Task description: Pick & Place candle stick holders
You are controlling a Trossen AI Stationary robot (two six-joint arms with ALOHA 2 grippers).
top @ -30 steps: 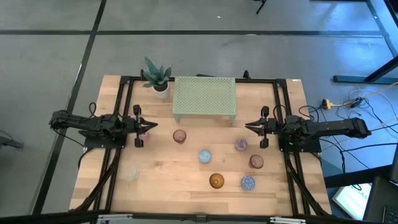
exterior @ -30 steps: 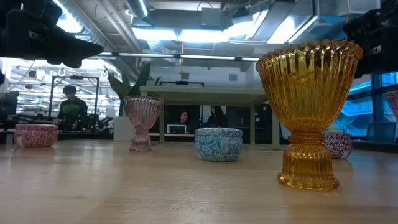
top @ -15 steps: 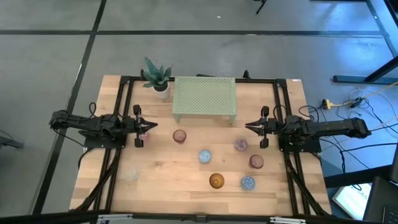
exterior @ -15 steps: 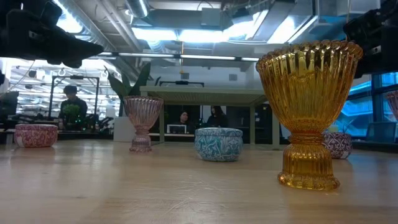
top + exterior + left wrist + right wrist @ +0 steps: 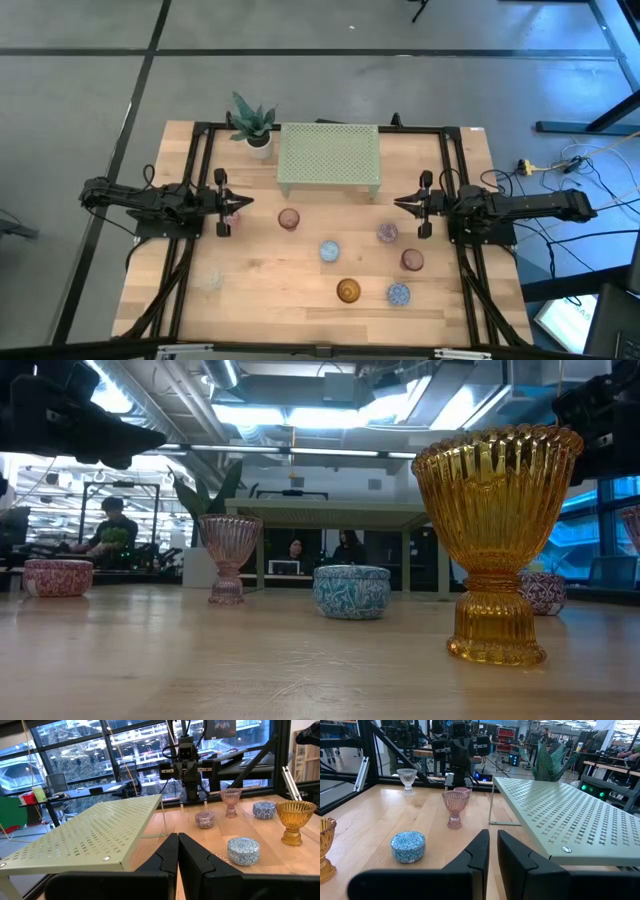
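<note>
High view: amber candle holder [image 5: 348, 291] stands unlabelled on table [image 5: 260, 290]

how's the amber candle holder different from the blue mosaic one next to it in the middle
The amber holder is a tall ribbed goblet on a stem and foot; the blue mosaic holder is a low, straight-sided cup with no stem. The amber one is see-through glass of one colour, the blue one speckled and patterned. Both stand upright on the table, untouched by either gripper.

plant [image 5: 251, 123]: table's far-left corner | perforated green stand [image 5: 329, 157]: just beside it
</note>
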